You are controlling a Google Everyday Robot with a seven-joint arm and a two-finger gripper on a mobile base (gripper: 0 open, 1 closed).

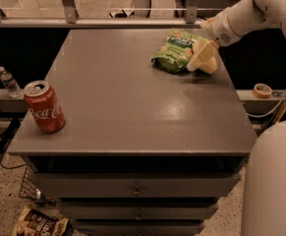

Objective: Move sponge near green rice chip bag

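The green rice chip bag lies flat at the far right of the grey table. The pale yellow sponge is at table level just right of the bag, touching or nearly touching its right edge. My gripper reaches in from the upper right on the white arm and is open at the sponge, low over the table's right edge. The sponge and the pale fingers blend together, so the sponge's far side is hidden.
A red cola can stands at the front left corner. A brown snack bag lies on the floor at lower left. A water bottle and a tape roll sit on side ledges. My white base fills the lower right.
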